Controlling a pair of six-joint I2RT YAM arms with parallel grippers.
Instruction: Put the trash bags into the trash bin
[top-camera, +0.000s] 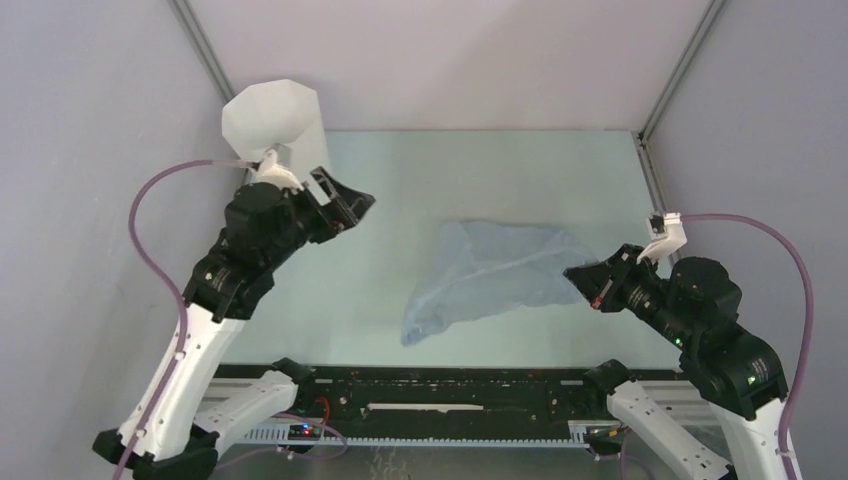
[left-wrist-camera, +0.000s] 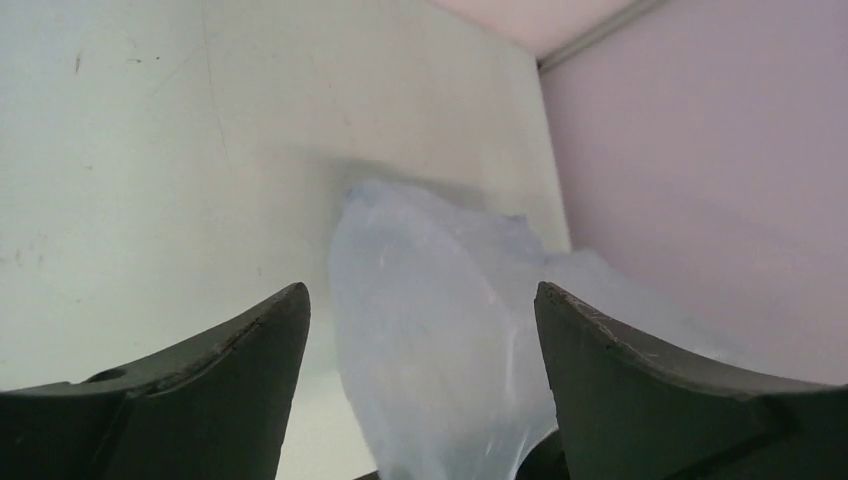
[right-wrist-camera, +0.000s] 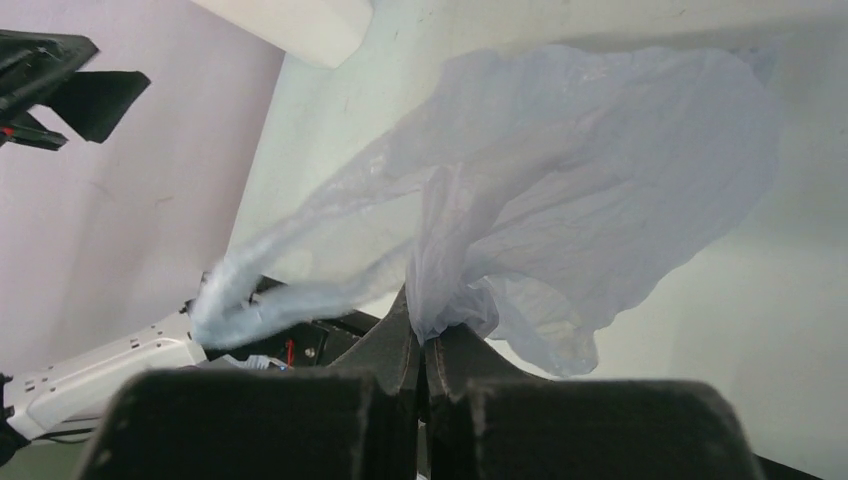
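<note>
The pale blue trash bag (top-camera: 490, 275) hangs spread in mid-table, lifted at its right edge. My right gripper (top-camera: 585, 277) is shut on that edge; in the right wrist view the plastic (right-wrist-camera: 560, 190) bunches where the closed jaws (right-wrist-camera: 425, 330) pinch it. The white faceted trash bin (top-camera: 275, 125) stands at the far left corner; its base shows in the right wrist view (right-wrist-camera: 300, 25). My left gripper (top-camera: 352, 205) is open and empty, held high just right of the bin, well apart from the bag. The left wrist view shows the bag (left-wrist-camera: 440, 330) between its spread fingers (left-wrist-camera: 420, 300), farther off.
Grey enclosure walls stand on the left (top-camera: 80, 150) and right (top-camera: 760, 130). A metal frame post (top-camera: 655, 110) runs along the table's right edge. A black rail (top-camera: 440, 395) spans the near edge between the arm bases.
</note>
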